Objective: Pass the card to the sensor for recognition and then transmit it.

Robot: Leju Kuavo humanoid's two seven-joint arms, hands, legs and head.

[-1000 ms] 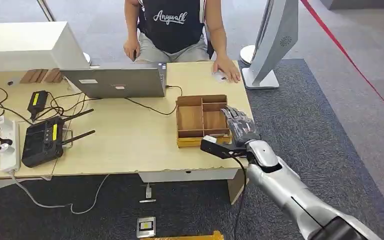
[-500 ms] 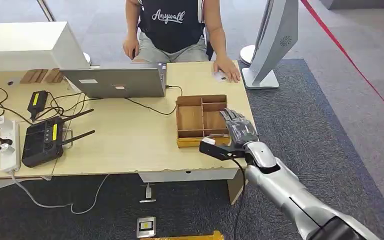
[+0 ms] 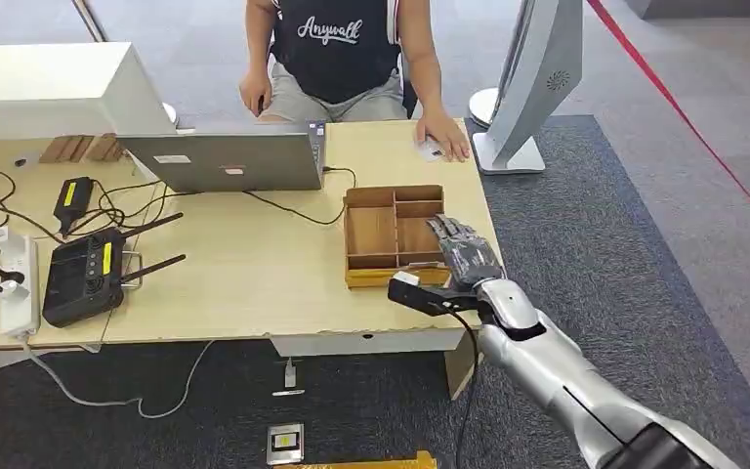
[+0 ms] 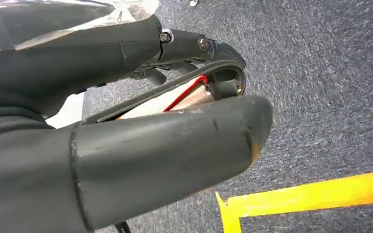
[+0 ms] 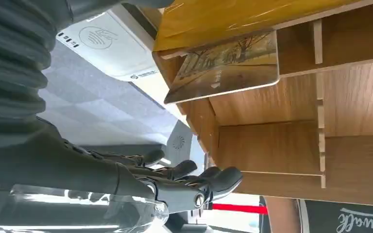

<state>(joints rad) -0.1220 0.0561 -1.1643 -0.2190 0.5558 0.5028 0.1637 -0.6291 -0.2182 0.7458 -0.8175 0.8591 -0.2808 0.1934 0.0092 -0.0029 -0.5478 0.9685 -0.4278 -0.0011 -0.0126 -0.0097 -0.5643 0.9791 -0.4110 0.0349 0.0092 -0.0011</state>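
Observation:
My right hand [image 3: 461, 252] hovers over the near right corner of the wooden divided tray [image 3: 394, 191], fingers stretched and apart, holding nothing. In the right wrist view a card [image 5: 226, 65] printed with trees leans in a tray [image 5: 272, 145] compartment by the yellow front wall, apart from the hand's fingers [image 5: 209, 179]. A white card reader [image 5: 109, 46] with a contactless mark lies just outside that wall. My left hand [image 4: 175, 131] hangs over the dark carpet with nothing in it.
A person sits at the far side, one hand [image 3: 444, 137] resting on the table's corner. A laptop [image 3: 225, 161], a black controller [image 3: 83, 277], cables and a power strip [image 3: 18, 283] occupy the left half. A white stand [image 3: 522, 88] rises to the right.
My right hand has stayed almost in place over the tray. The person and the things on the table have stayed put.

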